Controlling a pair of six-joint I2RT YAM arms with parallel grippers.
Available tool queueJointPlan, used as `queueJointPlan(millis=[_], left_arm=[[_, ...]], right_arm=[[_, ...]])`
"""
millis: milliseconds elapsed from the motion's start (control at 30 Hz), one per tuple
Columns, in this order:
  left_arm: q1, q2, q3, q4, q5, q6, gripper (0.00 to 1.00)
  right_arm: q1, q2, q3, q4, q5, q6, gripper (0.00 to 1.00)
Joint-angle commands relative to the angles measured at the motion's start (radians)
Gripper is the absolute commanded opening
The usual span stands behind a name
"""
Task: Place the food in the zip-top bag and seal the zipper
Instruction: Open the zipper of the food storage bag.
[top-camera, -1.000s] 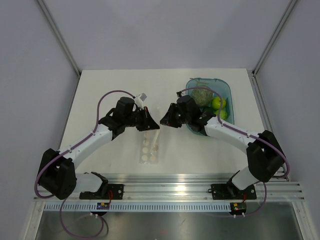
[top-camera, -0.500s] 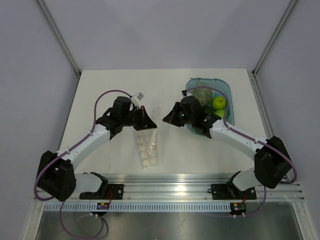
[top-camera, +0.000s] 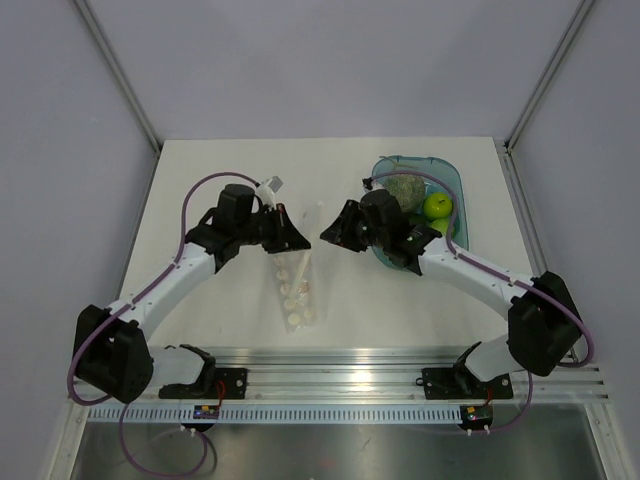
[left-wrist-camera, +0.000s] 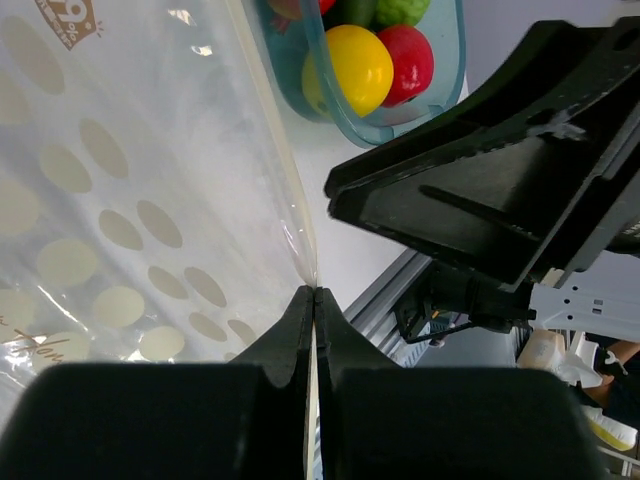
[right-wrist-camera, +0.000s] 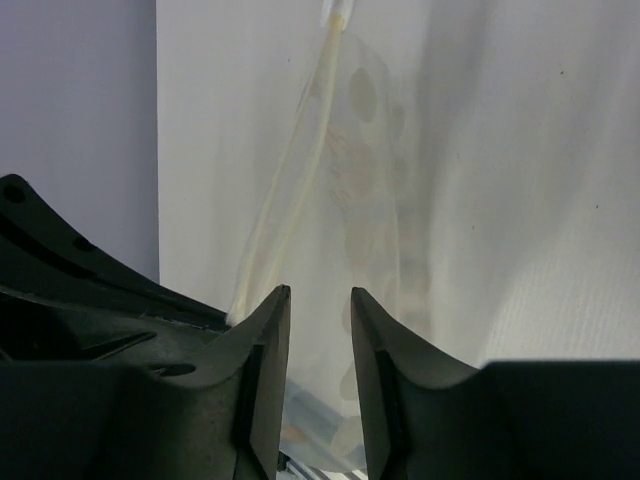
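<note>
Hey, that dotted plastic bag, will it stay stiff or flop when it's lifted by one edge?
Probably floppy: the zip-top bag, pinched at one edge by the left gripper, creases and curves rather than lying flat. It is likely light, since the film looks thin and see-through. Its glossy surface may let it slip.

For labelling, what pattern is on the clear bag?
Cream-white dots on the zip-top bag, clearest in the left wrist view.

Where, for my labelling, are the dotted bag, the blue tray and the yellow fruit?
dotted bag (top-camera: 297, 295), top view, lower half
blue tray (top-camera: 461, 200), top view, right rim
yellow fruit (left-wrist-camera: 358, 68), left wrist view, middle
</note>
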Motion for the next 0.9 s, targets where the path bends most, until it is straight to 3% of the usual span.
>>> queueJointPlan(millis=[0,67,100,133,200,333,400,533,667,867], left_arm=[[0.019,-0.005,0.099,-0.02,0.053,0.045,0.0],[0.04,0.018,0.199,-0.123,-0.005,0.147,0.0],[0.04,0.034,0.256,-0.254,-0.046,0.195,0.0],[0.042,0.06,0.391,-0.316,-0.138,0.277,0.0],[0.042,0.089,0.512,-0.452,-0.221,0.342,0.0],[0.026,0.14,0.728,-0.573,-0.326,0.445,0.0],[0.01,0.164,0.753,-0.614,-0.34,0.47,0.0],[-0.023,0.199,0.611,-0.57,-0.279,0.447,0.0],[-0.023,0.225,0.352,-0.305,-0.095,0.346,0.0],[-0.021,0.239,0.163,-0.036,0.097,0.183,0.0]], right_arm=[[0.009,0.027,0.042,0.071,-0.089,0.038,0.39],[0.009,0.014,0.046,0.069,-0.072,0.039,0.43],[0.009,0.003,0.044,0.06,-0.04,0.039,0.43],[0.009,-0.009,0.043,0.056,-0.023,0.035,0.43],[0.007,-0.048,0.039,0.031,0.026,0.027,0.43],[0.007,-0.107,0.016,0.005,0.096,0.013,0.43],[0.007,-0.141,-0.013,0.002,0.129,0.013,0.43],[0.005,-0.155,-0.046,-0.01,0.13,0.019,0.42],[0.005,-0.138,-0.079,0.005,0.115,0.03,0.43],[-0.001,-0.086,-0.115,0.077,0.04,0.087,0.43]])
